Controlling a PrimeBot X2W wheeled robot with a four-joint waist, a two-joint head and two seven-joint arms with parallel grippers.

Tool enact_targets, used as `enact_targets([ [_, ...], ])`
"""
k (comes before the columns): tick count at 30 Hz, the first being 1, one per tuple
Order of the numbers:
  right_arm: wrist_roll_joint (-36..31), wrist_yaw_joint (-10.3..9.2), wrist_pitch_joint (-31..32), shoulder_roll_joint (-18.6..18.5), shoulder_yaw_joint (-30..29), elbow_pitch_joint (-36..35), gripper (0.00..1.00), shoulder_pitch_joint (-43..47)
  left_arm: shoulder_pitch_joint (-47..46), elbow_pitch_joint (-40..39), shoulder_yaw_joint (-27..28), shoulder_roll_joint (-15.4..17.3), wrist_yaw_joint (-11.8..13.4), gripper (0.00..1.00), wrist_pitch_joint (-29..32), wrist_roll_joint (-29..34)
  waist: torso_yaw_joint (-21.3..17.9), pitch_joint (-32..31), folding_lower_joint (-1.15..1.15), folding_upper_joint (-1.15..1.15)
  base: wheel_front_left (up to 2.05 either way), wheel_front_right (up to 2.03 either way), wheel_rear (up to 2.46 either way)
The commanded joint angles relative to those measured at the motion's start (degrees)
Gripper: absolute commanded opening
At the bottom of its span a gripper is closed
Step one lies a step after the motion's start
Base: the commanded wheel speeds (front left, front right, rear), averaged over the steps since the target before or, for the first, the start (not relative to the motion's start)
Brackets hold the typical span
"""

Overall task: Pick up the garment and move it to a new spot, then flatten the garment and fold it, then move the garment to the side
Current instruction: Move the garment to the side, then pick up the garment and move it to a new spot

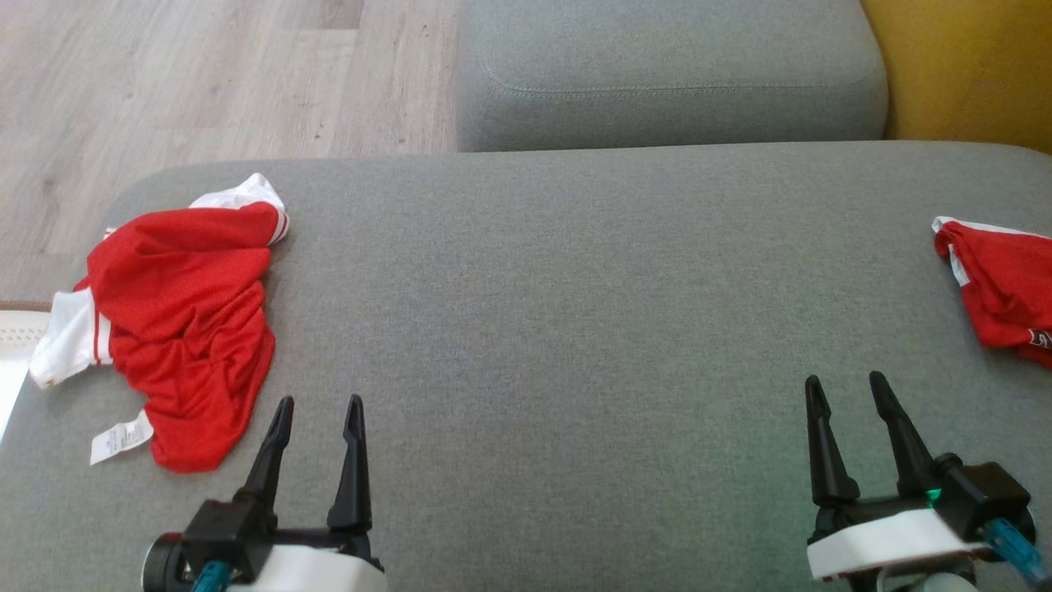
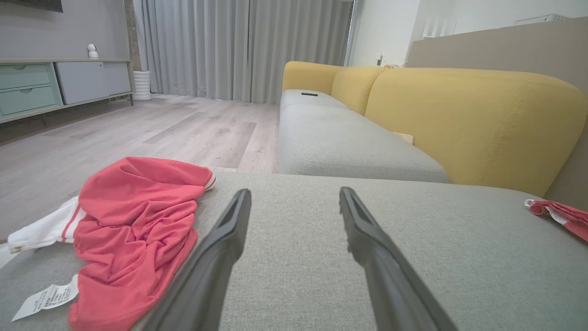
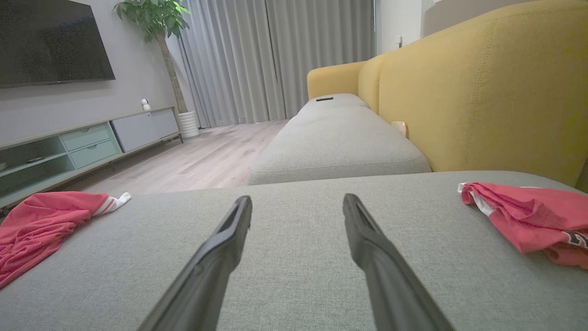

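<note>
**Both hands spread and empty; garment lies crumpled at the left end of the cushion**

Left hand [image 1: 320,400]: low at the near edge of the grey cushion [image 1: 575,329], long dark fingers [image 2: 220,248] pointing away from the robot. The fingers stand well apart with nothing between them. From the left wrist view they run nearly level with the fabric; whether they touch it cannot be told.

Right hand [image 1: 846,378]: same pose on the right side, fingers forward and leaning slightly left in the head view. Its fingers are also spread wide, holding nothing.

Crumpled red garment [image 1: 189,312]: lies bunched on the cushion's left end, ahead and to the left of the left hand, near it but apart. White, red-striped trim shows at its far corner and at its left side, which reaches the cushion's edge. A white care label [image 1: 121,437] lies flat on the cushion at its near left.

Second red garment [image 1: 1003,296]: lies at the cushion's right end, partly cut by the frame, to the right of the right hand and apart from it.

The cushion between the two hands is bare. Beyond it are a further grey seat [image 1: 666,74], a yellow backrest [image 1: 970,66] and a pale wood floor [image 1: 205,74].
</note>
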Motion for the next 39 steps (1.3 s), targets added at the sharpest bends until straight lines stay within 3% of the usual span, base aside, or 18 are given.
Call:
enact_targets([
  [1, 0.3, 0.37, -0.6, 0.0, 0.9, -1.5, 1.0, -1.0, -1.8, -1.7, 1.6, -0.2, -0.2, 1.0, -0.3, 0.5, 0.0, 0.0, 0.01, 0.0, 0.0, 0.0, 0.0],
  [21, 0.7, 0.37, -0.6, 0.8, 0.4, -1.6, 1.0, -0.4, -2.6, -1.2, 2.5, -0.2, -0.9, 1.0, -0.3, 0.2, 1.5, 1.1, 0.01, 0.0, 0.0, 0.0, 0.0],
  [39, 0.6, 0.37, -0.6, 0.7, 0.3, -2.2, 1.0, -0.3, -2.8, -0.7, 3.5, -0.2, 0.0, 1.0, -0.3, -0.4, 17.5, 3.3, 0.01, 0.0, 0.0, 0.0, 0.0],
])
